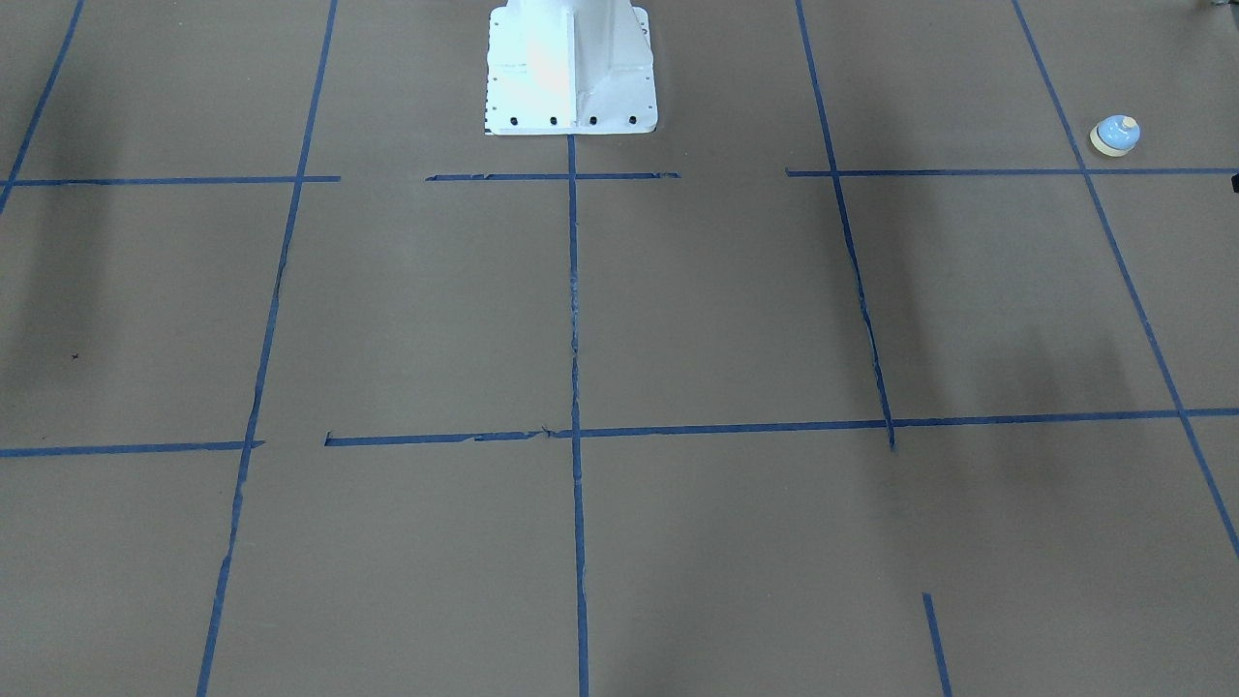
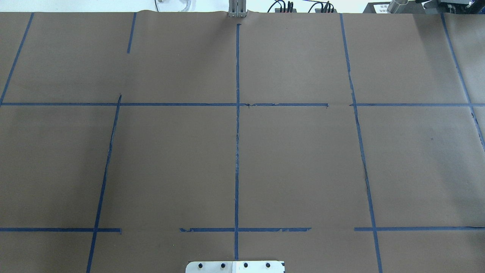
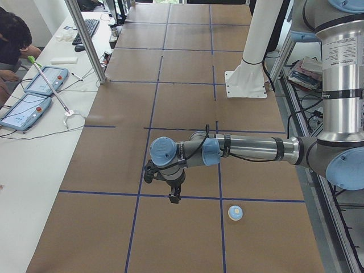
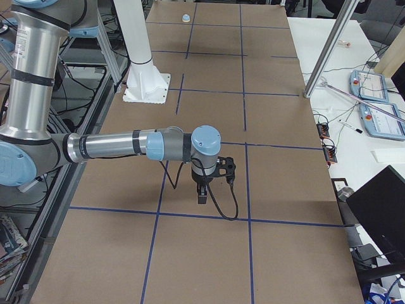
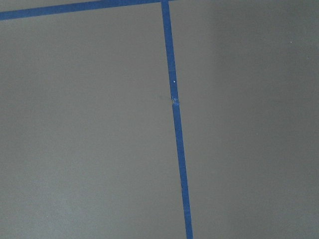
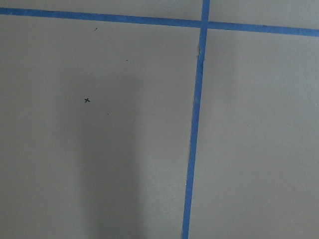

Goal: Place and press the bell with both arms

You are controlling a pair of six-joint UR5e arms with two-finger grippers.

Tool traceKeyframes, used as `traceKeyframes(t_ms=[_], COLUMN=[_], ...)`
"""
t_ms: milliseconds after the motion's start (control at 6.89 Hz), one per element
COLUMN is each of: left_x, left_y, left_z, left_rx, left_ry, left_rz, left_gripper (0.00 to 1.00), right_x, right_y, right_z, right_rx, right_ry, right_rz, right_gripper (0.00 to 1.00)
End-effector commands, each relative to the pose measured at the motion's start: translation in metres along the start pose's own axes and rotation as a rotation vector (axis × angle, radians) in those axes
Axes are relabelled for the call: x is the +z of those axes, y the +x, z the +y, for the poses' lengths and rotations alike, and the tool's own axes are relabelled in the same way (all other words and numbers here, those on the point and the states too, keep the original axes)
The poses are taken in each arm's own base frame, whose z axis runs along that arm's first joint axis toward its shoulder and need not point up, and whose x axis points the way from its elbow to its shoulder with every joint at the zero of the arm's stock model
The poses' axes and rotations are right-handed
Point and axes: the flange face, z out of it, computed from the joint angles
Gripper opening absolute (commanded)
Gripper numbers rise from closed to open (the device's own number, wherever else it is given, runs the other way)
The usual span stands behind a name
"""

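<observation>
- The brown paper-covered table with its blue tape grid is all you get from the overhead view and both wrist cameras. None of them shows an arm or the bell.
- Your grey tubular left arm with light-blue joint caps reaches out low over the table's left end. The matching right arm does the same at the far opposite end.
- The black left gripper and black right gripper both point down above the paper. They show only in the side views, so you cannot tell whether either one is open or closed.
- The small light-blue dome-shaped bell with cream base and button sits upright on the robot's left side. From the left gripper it lies near, back toward the robot's edge and further toward the table's end. It is well apart from the right gripper, so the left arm looks the better one to reach with. Being round, it has no long axis to line up with.
</observation>
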Motion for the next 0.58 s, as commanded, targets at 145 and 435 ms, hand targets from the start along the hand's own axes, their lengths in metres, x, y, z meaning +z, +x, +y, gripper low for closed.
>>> traceKeyframes(t_ms=[145,435], left_x=[-0.016,-0.058], left_y=[0.018,0.059], left_z=[-0.001,-0.024], left_rx=[0.037,0.152], left_ry=[0.032,0.146], left_rz=[-0.008,-0.025], left_gripper=[1.00,1.00], right_x=[0.001,0.000], right_y=[0.001,0.000], right_z=[0.000,0.000], right_rx=[-0.001,-0.002], right_ry=[-0.002,0.000], right_rz=[-0.005,-0.005], right_gripper=[1.00,1.00])
